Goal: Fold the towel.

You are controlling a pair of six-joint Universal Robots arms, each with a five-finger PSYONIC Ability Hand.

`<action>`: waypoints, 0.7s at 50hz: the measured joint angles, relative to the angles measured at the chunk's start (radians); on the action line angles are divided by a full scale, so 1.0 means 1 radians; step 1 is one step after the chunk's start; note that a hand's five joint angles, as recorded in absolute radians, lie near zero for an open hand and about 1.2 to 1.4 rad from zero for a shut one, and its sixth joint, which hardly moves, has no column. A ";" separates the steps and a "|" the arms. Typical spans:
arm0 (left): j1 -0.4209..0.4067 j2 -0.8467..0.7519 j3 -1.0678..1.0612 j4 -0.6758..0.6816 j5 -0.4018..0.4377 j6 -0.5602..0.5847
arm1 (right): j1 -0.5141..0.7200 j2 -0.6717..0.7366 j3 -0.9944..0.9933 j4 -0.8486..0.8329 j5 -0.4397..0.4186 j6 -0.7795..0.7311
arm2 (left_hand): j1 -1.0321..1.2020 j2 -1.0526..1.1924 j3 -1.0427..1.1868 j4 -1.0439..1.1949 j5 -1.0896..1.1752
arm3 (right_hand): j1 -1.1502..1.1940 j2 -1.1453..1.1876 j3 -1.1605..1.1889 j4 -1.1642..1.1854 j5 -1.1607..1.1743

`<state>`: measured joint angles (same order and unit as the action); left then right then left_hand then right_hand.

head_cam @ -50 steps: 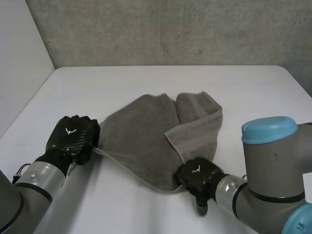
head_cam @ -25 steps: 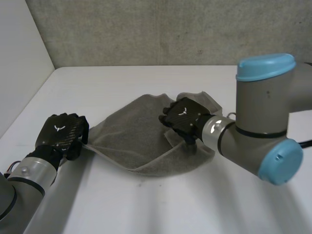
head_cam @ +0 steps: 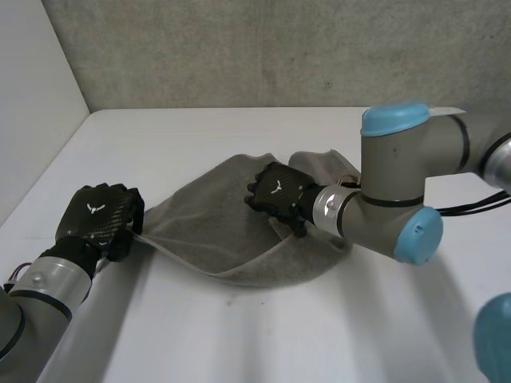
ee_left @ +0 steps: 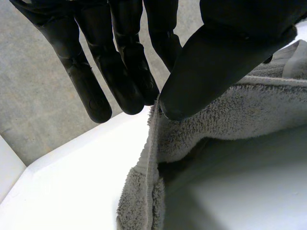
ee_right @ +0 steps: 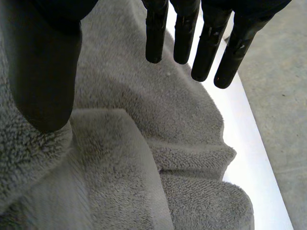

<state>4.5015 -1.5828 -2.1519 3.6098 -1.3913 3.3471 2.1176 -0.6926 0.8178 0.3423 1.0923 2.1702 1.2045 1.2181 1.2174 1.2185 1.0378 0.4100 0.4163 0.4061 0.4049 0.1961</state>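
A grey towel lies rumpled on the white table, with its near edge lifted and sagging. My left hand is at the towel's left corner. In the left wrist view its thumb pinches the towel's hem against the fingers, holding that corner off the table. My right hand hovers over the towel's middle, near a folded-over flap. Its fingers are straight and spread from the thumb above the towel, and they hold nothing.
A grey concrete wall rises behind the table's far edge. A white side panel stands at the left. My right arm reaches across the towel's right side. Bare table lies in front of the towel.
My right hand has left the towel's near edge and swung up and left over its middle. The left hand drew its corner slightly left, and the towel now lies shallower from front to back.
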 measured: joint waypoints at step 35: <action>0.001 0.000 -0.010 0.003 0.000 0.000 | -0.013 0.128 -0.075 -0.009 0.033 -0.104 | 0.000 0.000 0.000 0.000 0.000 | 0.668 0.650 0.663 0.668 0.693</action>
<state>4.5023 -1.5831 -2.1620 3.6125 -1.3913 3.3471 2.1047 -0.5648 0.7432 0.3329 1.1255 2.0658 1.2045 1.2181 1.2174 1.2186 1.0378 1.0784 1.0665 1.0686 1.0731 0.8889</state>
